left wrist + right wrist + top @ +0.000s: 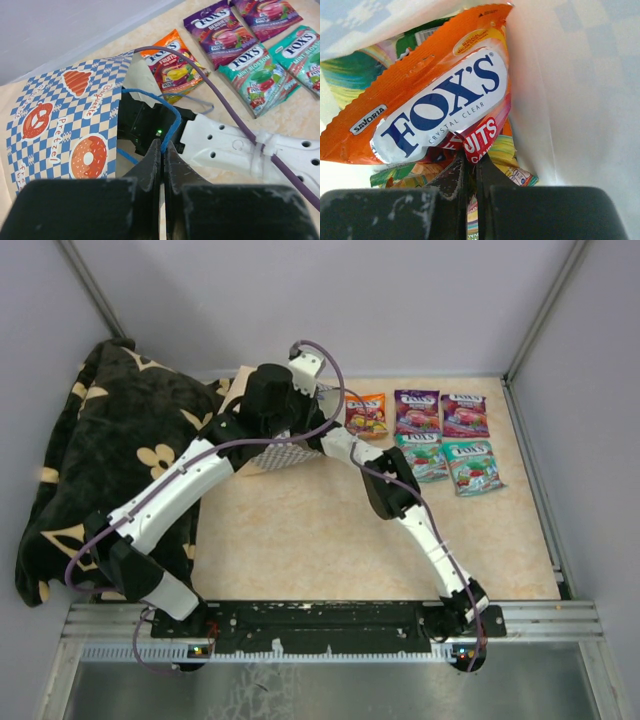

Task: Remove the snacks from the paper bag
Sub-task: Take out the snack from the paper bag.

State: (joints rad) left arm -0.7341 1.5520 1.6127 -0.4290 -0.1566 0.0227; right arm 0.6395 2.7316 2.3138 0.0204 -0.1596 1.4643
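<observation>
Lying out, top view: five snacks (424,456) are laid near the table's far right corner; the paper bag (278,454) is seen by the far edge.
Left gripper (162,150): clamped on the bag's blue handle (173,117).
Right gripper (469,172): inside the bag, pinched on an orange packet (435,100).
</observation>
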